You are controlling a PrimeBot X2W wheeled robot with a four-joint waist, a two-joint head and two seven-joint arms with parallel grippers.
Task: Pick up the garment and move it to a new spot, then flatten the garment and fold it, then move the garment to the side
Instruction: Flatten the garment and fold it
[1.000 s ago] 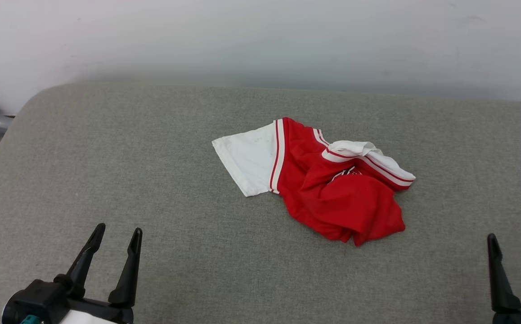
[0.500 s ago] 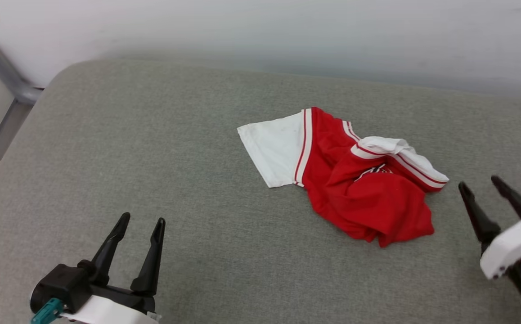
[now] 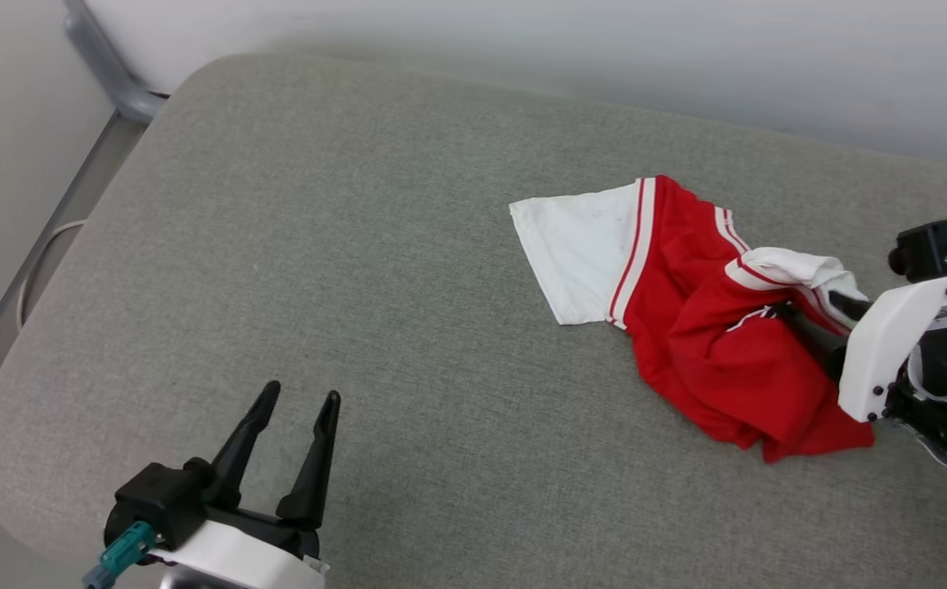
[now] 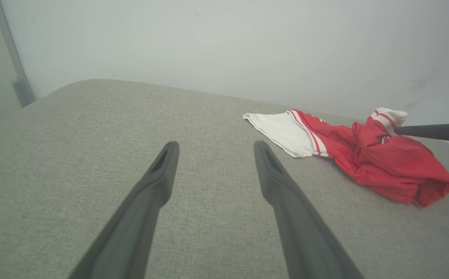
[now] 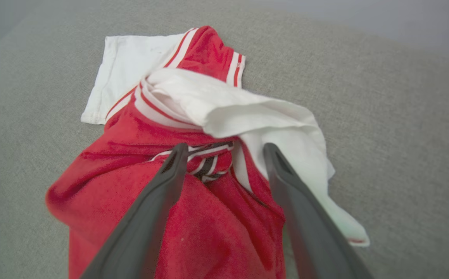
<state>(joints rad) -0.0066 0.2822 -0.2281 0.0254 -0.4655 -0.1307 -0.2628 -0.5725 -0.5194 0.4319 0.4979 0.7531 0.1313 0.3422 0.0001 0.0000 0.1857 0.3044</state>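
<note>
The garment (image 3: 711,343) lies crumpled on the grey padded surface (image 3: 375,270), right of the middle: a red body, one white sleeve (image 3: 580,249) spread flat to the left, the other sleeve (image 5: 247,112) bunched on top. A bit of black-and-white print (image 5: 209,159) peeks from a fold. My right gripper (image 3: 819,323) is open and low over the garment's right side. Its fingers (image 5: 162,201) straddle the fold with the print, tips (image 5: 224,148) just short of the bunched sleeve. My left gripper (image 3: 302,394) hangs open over bare surface at the lower left, far from the garment (image 4: 383,162).
A pale wall (image 3: 522,41) runs behind the padded surface. A grey metal post (image 3: 105,65) stands at the upper left corner. The surface's rounded left edge (image 3: 24,368) drops to the floor, where a thin cable (image 3: 40,262) loops.
The head camera has turned, shifting the whole scene rightward. My right arm has swung in from the lower right onto the garment's right side. The left gripper stays open; the garment lies as before.
</note>
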